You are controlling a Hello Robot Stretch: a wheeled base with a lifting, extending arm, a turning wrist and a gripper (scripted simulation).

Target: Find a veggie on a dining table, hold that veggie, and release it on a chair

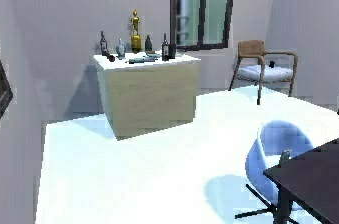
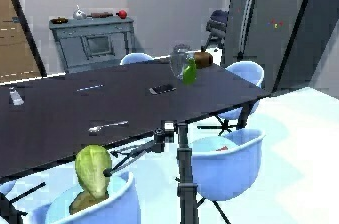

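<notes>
The release step looks to be in hand. In the arm side view the pale green veggie [image 2: 94, 168] sits at the far end of the gripper [image 2: 119, 157], against the back of the near blue chair [image 2: 125, 198] just off the dark dining table [image 2: 67, 110]. I cannot tell whether the gripper holds it or the chair already bears it, nor how its fingers stand. The next move likely calls for settling the veggie onto the seat, letting go, then drawing the arm [image 2: 183, 172] clear without nudging it.
</notes>
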